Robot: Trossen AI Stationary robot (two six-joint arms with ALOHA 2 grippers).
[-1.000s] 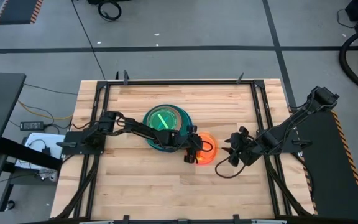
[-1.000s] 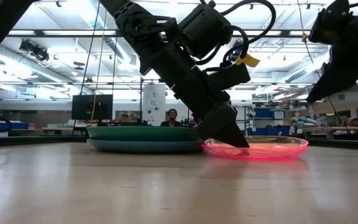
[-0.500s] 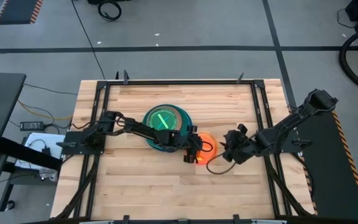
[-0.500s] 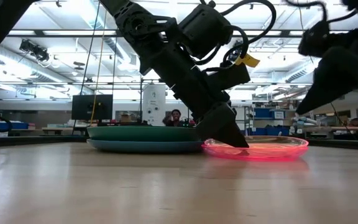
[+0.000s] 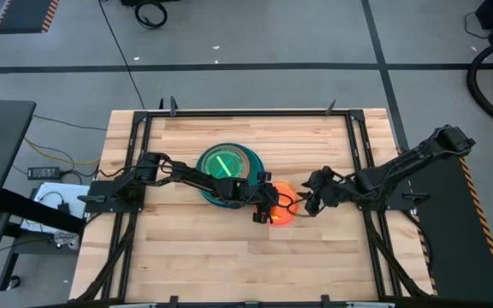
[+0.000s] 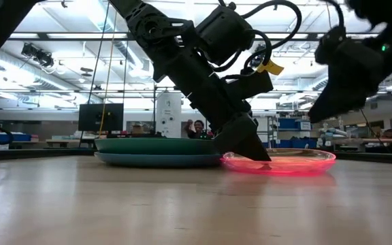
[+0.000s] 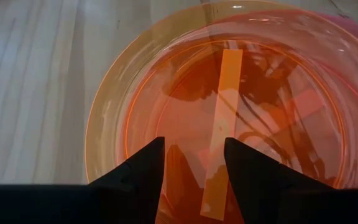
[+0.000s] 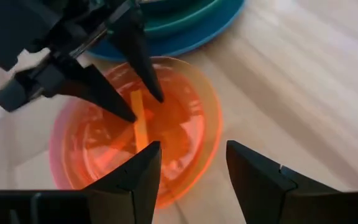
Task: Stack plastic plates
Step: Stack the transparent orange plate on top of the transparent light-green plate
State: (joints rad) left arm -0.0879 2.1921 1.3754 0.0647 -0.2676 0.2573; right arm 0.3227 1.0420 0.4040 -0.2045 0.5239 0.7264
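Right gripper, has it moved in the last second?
Yes. The right gripper has moved toward the orange plate, which lies unmoved on a pink plate.

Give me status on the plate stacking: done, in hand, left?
Done: a stack stands mid-table, lime green plate on top, teal and blue rims below.
In hand: the left pincer is open, tips down inside the orange plate, which lies on a pink plate beside the stack, not gripped. The right pincer hovers open at that plate's far edge.
Left: lift the orange and pink plates onto the stack.
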